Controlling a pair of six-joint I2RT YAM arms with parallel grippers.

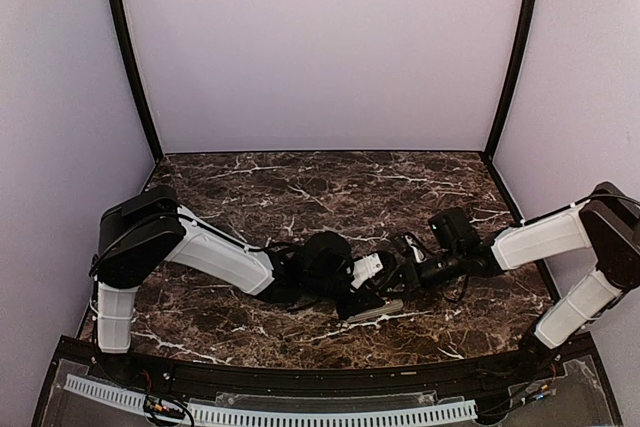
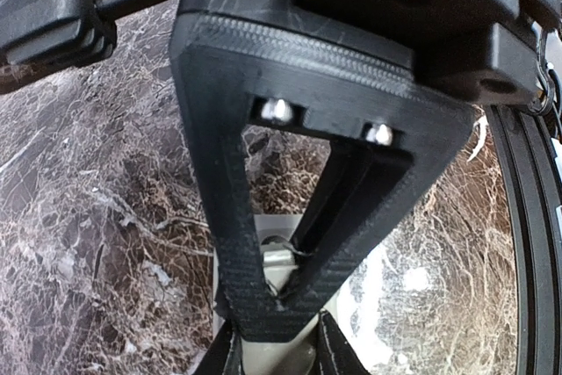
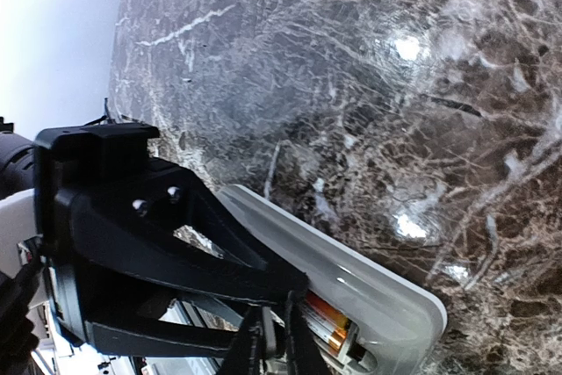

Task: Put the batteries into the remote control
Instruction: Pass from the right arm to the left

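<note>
Right wrist view shows the remote control lying flat on the counter. It is a slim bar of pale grey plastic with rounded corners and a smooth, slightly shiny skin. In its opened back lie the batteries, small round cylinders with a copper band, and I cannot count them surely. The right tool hangs just over that end with its jaws almost together; whether they pinch something I cannot tell. In the left wrist view, the left tool is closed on the narrow sides of the remote control and holds it steady. I judge the remote control light and stiff, but slippery on the polished, marble-patterned surface, so the long edges are the good place to hold, not the thin open shell. The batteries look hard, smooth and ready to roll; they want a grip across the middle.
</note>
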